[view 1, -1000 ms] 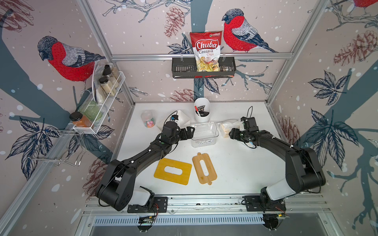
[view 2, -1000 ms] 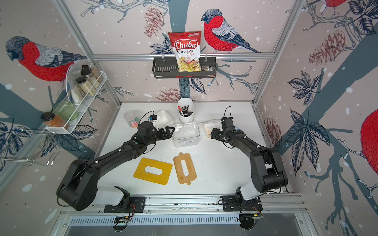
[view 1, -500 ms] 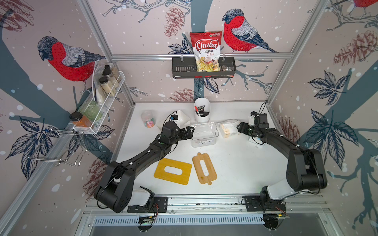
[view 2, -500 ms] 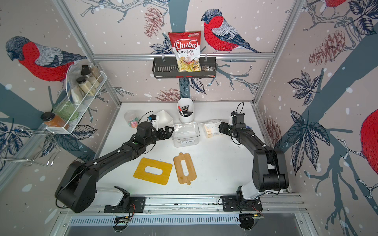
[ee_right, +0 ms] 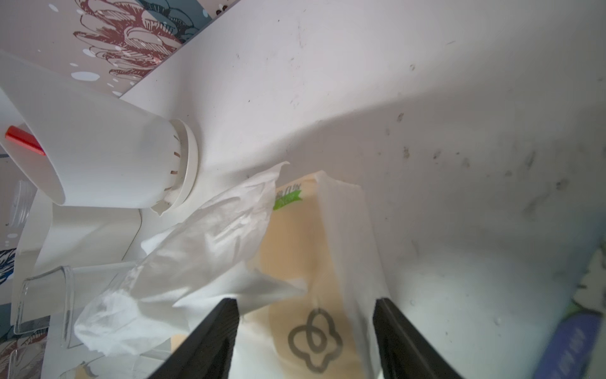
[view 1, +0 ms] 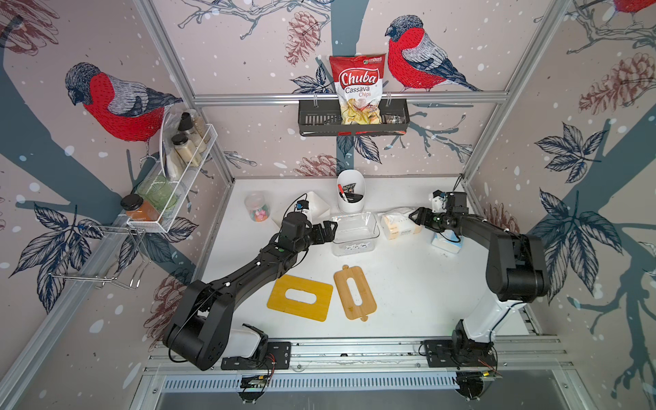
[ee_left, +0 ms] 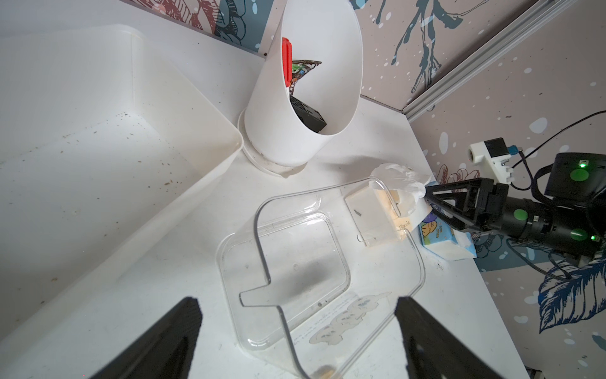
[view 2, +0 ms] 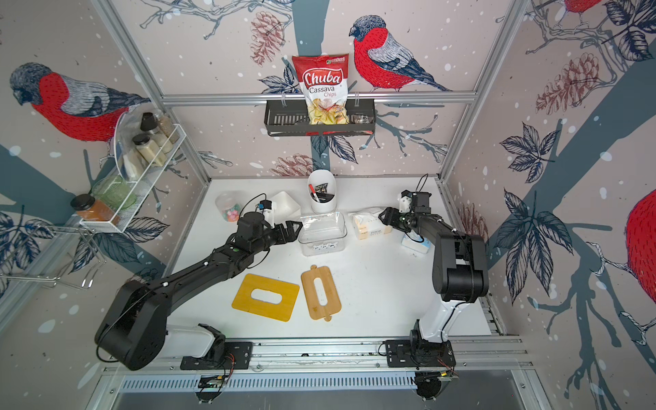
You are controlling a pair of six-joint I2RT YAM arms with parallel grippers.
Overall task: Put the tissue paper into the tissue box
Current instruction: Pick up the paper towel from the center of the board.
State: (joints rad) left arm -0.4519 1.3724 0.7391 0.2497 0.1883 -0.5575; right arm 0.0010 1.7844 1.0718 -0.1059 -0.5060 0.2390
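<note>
The tissue paper, a cream soft pack [view 1: 398, 228] with a loose sheet [ee_right: 203, 236] puffing out of its torn wrapper, lies on the worktop [view 1: 408, 284] directly ahead of the right gripper [view 1: 417, 217]. It is outside the clear tissue box [view 1: 353, 246], which stands just past the pack's far end. That gripper's jaws stand apart, and the right wrist view shows the pack's printed face between its two fingers [ee_right: 213, 334]. A second ago the gripper sat at the side of the pack nearer the robot; it has since swung round to the end facing away from the box. I read that as lining up either to pinch the pack or to push it toward the box, so the transfer itself has not begun. The left gripper [view 1: 328, 229] has not moved: with its jaws spread wide, it waits at the opposite end of the box, probably to brace it. The box looks empty, though its clear walls are hard to trace. Whether the right fingers already touch the wrapper I cannot tell, because the wrist view cuts them off and the film is pale against the worktop. A second, blue-and-white tissue pack [view 1: 445, 245] lies behind the right gripper, partly hidden under its arm. A yellow slotted lid [view 1: 300, 298] and a bamboo insert [view 1: 355, 293] lie well nearer the robot's base than the left gripper.
</note>
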